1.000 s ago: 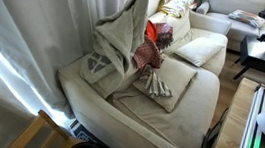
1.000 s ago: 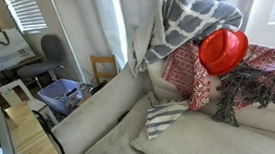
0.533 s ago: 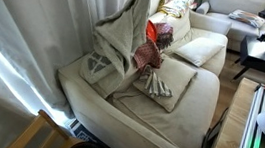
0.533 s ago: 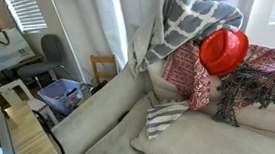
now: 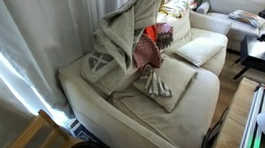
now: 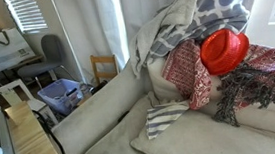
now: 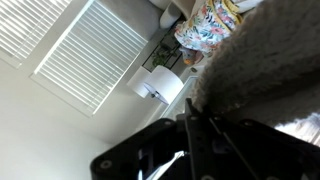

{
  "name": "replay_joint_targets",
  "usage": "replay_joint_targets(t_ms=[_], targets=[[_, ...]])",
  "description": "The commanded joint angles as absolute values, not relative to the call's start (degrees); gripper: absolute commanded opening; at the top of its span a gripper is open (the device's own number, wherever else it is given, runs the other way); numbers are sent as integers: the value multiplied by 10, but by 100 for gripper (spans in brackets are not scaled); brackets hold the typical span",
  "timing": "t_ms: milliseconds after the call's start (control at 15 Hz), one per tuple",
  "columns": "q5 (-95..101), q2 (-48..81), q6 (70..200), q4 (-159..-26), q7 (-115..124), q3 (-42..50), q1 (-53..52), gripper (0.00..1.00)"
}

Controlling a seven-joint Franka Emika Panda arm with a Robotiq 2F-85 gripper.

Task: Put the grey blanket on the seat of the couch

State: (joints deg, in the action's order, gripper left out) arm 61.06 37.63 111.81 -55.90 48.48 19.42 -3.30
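While the grey blanket (image 5: 122, 33) hung bunched in a peak over the backrest of the couch (image 5: 157, 122), its lower folds trailed down the back cushions, off the seat, beside a red hat (image 6: 223, 49) and a red fringed throw (image 6: 186, 78). In the wrist view, the gripper (image 7: 200, 135) sat close against grey fabric — it was clamped on the cloth.
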Motion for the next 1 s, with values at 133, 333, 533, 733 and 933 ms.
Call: replay_joint_targets(t_ms=[133,333,533,733,933], targets=[[611,427,1138,-504,508,221,11,1],[608,440,1140,-500,509,219,19,4],[605,464,1119,-464,514,228,21,1],[595,514,1089,-402,537,245,70,1],[576,543,1048,-353,558,234,122,1]])
